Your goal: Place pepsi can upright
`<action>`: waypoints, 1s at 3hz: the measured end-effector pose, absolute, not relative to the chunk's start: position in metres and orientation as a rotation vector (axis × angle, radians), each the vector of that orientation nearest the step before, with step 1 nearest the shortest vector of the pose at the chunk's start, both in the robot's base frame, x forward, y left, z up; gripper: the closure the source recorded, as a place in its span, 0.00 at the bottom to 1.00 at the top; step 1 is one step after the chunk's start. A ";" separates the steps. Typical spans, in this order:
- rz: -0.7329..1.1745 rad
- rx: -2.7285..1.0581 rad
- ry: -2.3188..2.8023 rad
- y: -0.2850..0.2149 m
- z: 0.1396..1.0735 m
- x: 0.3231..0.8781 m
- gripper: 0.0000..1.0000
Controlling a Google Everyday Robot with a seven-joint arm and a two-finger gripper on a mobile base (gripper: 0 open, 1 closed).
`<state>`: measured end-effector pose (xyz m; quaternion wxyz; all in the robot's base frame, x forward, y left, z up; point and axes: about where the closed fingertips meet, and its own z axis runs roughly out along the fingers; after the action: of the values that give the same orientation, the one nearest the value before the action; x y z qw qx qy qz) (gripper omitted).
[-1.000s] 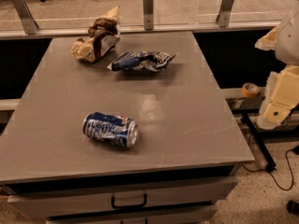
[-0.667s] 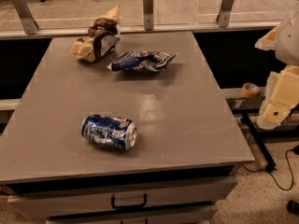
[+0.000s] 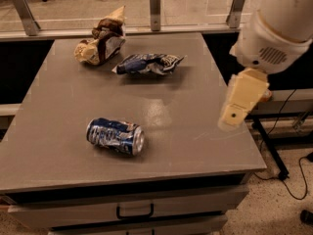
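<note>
The pepsi can (image 3: 115, 136) is dark blue with white markings and a silver end. It lies on its side on the grey table (image 3: 58, 106), front left of the middle, with its silver end facing right. My arm comes in from the upper right. Its beige end link with the gripper (image 3: 232, 119) hangs above the table's right edge, well to the right of the can and apart from it. Nothing is seen held.
A flat crinkled blue snack bag (image 3: 148, 63) lies at the back middle. A brown and tan snack bag (image 3: 100, 44) lies at the back left. A rail with metal posts (image 3: 155, 2) runs behind the table. A drawer handle (image 3: 134, 212) sits below the front edge. Cables lie on the floor at the right.
My arm has moved left from beside the table to above its right edge. The can and both bags have not moved.
</note>
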<state>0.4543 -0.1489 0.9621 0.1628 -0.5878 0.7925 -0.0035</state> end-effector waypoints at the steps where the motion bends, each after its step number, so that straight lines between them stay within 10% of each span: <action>1: 0.022 -1.613 2.317 -0.099 0.942 0.466 0.00; 3: 0.033 -1.582 2.377 -0.085 0.942 0.466 0.00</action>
<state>0.4660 -0.0855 0.9423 0.1423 -0.5485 0.8239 0.0116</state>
